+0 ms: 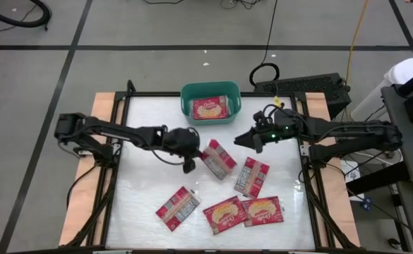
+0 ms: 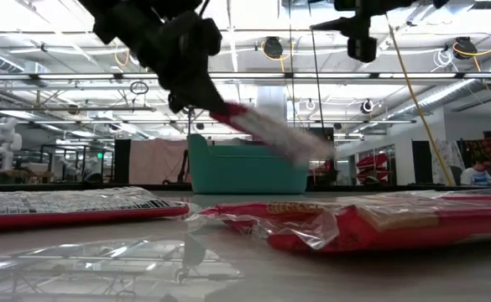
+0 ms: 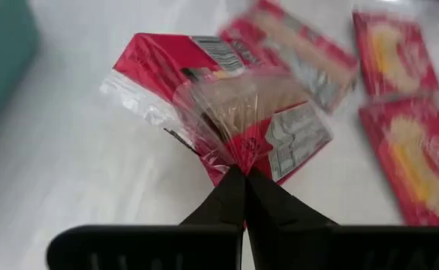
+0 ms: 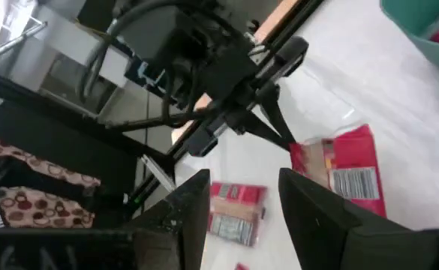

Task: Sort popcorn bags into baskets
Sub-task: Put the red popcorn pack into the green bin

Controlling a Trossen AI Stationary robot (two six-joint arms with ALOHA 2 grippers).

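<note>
1. The left gripper (image 3: 243, 174) has its fingers (image 3: 223, 202) pinched tight on the clear edge of one popcorn bag (image 1: 218, 158), in the middle of the table (image 1: 142, 190). The bag is lifted and sticks out to the right of the fingers.
2. Four more bags (image 1: 226, 214) lie flat on the near side.
3. The right gripper (image 1: 250, 141) waits just right of the held bag, fingers apart, holding nothing.
4. The teal basket (image 1: 188, 103) sits at the far edge with one bag inside. It is straight beyond the held bag, so the left arm probably needs to carry it away from itself.
</note>
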